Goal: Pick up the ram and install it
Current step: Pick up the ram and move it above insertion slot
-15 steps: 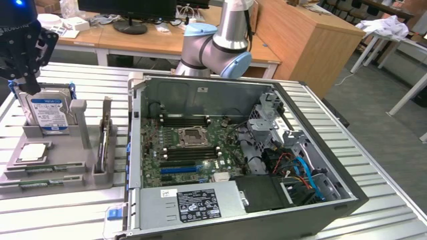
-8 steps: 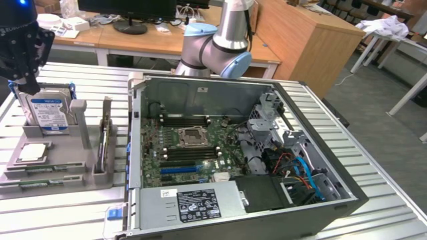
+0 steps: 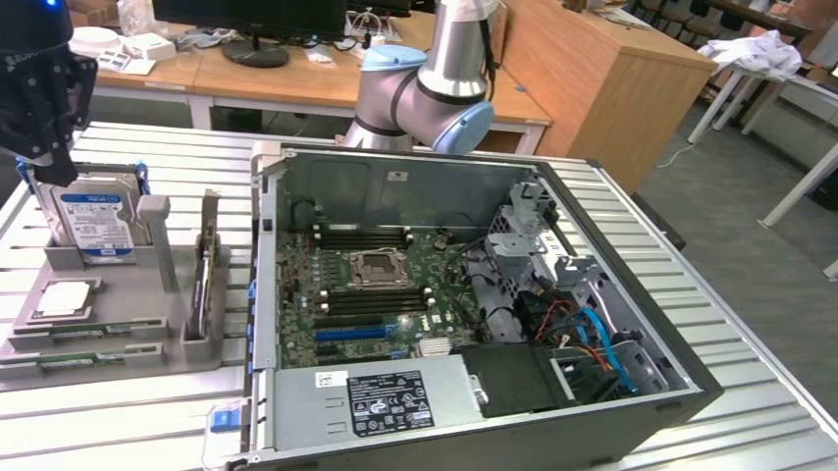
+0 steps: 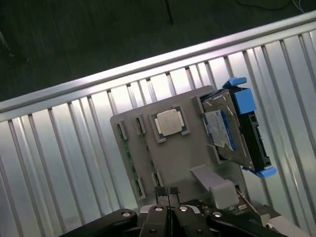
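Observation:
A grey holder tray sits on the slatted table to the exterior view's left of the open computer case. An expansion card stands on edge along the tray's case-facing side. Green ram sticks lie in slots at its near end, and one green edge shows in the wrist view. My black gripper hangs high above the tray's far end, near the hard drive. In the wrist view the gripper is shut with nothing between its fingers.
A silver blue-labelled hard drive stands in the tray, with a square silver chip beside it. The open case holds the motherboard with black memory slots around the processor socket. The arm's base rises behind the case.

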Controlling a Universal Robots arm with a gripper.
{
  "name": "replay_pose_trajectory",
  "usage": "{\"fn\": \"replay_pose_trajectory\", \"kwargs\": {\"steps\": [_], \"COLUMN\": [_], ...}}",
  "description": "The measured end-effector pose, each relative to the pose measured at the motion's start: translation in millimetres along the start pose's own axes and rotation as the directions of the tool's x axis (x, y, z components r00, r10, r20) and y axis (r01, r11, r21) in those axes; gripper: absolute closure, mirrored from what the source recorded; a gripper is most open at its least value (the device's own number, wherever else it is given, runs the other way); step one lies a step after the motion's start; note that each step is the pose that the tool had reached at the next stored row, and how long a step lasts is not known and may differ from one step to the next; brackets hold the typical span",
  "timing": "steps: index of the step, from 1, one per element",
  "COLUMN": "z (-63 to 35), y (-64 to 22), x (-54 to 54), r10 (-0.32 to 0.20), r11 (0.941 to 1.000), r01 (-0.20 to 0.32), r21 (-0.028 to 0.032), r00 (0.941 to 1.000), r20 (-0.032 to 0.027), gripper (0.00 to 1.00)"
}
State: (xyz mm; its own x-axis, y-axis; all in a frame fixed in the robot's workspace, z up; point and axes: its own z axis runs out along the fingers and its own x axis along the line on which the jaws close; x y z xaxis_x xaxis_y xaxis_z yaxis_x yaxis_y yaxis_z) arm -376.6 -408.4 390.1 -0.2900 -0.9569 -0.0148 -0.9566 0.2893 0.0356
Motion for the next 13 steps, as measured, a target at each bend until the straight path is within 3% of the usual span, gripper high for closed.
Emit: {"fn": "replay_pose_trajectory", "kwargs": {"steps": [6,10,13], "z": [0.0,0.0,0.0], "y": [0.0,0.0,0.0], "x": [0.0,0.0,0.0], "r10": [-0.106,-0.175,-0.226], "r11": [0.9944,0.9846,0.9740], "r01": [0.106,0.175,0.226], "r21": [-0.0015,-0.0027,-0.0038], "r00": [0.9944,0.9846,0.9740], "r20": [-0.0048,-0.0080,-0.0103], "gripper": [0.89,0.89,0.89]}}
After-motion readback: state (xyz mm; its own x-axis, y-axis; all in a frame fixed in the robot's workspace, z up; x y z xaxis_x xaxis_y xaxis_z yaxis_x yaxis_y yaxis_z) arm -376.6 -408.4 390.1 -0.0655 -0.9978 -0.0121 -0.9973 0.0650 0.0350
